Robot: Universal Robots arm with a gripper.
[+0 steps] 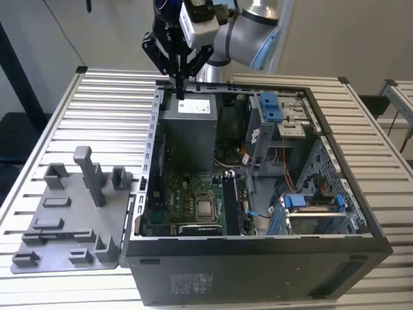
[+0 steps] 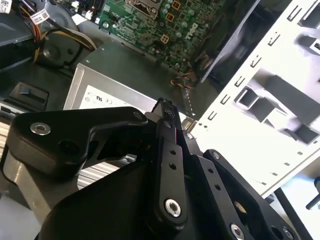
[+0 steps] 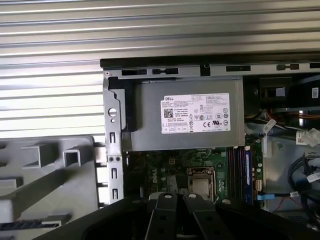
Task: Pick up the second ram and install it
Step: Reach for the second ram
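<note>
Gripper (image 2: pixel 167 122) up close, pinched shut and empty, hung over the power supply (image 1: pixel 187 123), well short of the slots (image 1: pixel 232 201), and the ram was still to be picked up from the tray.

1. In the exterior view, bright, even light falls from above on the slatted table (image 1: pixel 58 110), and its ribs shine pale.
2. The inside of the computer case (image 1: pixel 258 258) lies in shade, darkest along its near wall.
3. In the second wrist view, the grey tray (image 2: pixel 260 140) is washed out nearly white, while the black gripper (image 2: pixel 167 112) carries soft highlights.
4. In the first wrist view, the table slats glare in bands. The power supply (image 3: pixel 185 120) is evenly lit, with a dark shadow beside it.
</note>
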